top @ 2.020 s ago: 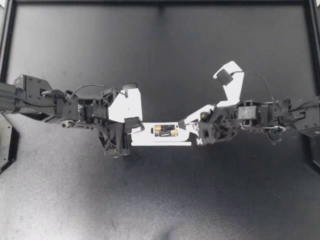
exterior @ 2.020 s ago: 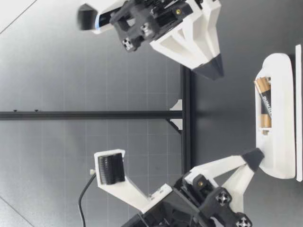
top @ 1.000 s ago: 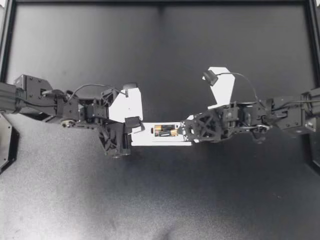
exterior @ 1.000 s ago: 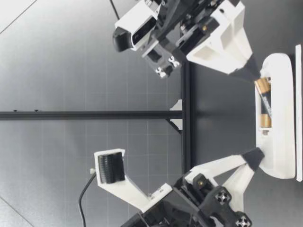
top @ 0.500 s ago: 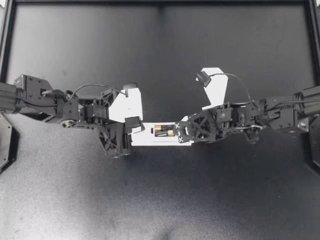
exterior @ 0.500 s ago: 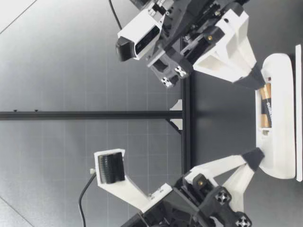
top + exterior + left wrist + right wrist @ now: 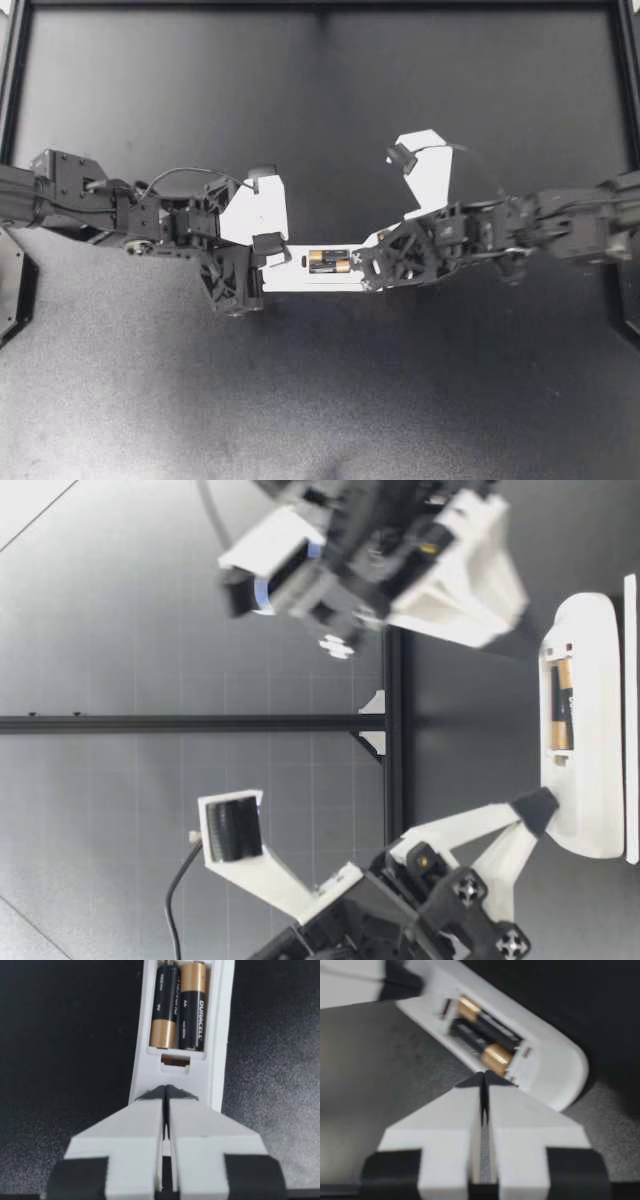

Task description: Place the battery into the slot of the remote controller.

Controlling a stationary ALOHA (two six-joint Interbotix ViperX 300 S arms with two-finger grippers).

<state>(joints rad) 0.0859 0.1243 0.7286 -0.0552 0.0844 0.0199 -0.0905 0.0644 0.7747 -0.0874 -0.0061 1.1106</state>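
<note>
The black-and-gold cylindrical battery [image 7: 340, 266] now lies flat in the open slot of the white plastic remote controller [image 7: 300, 273], level with a second battery [image 7: 164, 1007] beside it. Two seconds ago its end nearer my right arm stood propped up. My right gripper [image 7: 362, 262], fingers closed together and empty, pushed that end down and is now lifting away. My left gripper [image 7: 268, 246], fingers likewise pressed shut, bears its tips on the remote's other end, pinning it to the dark worktop [image 7: 320, 400]. The insertion looks finished; only withdrawal seems left.
</note>
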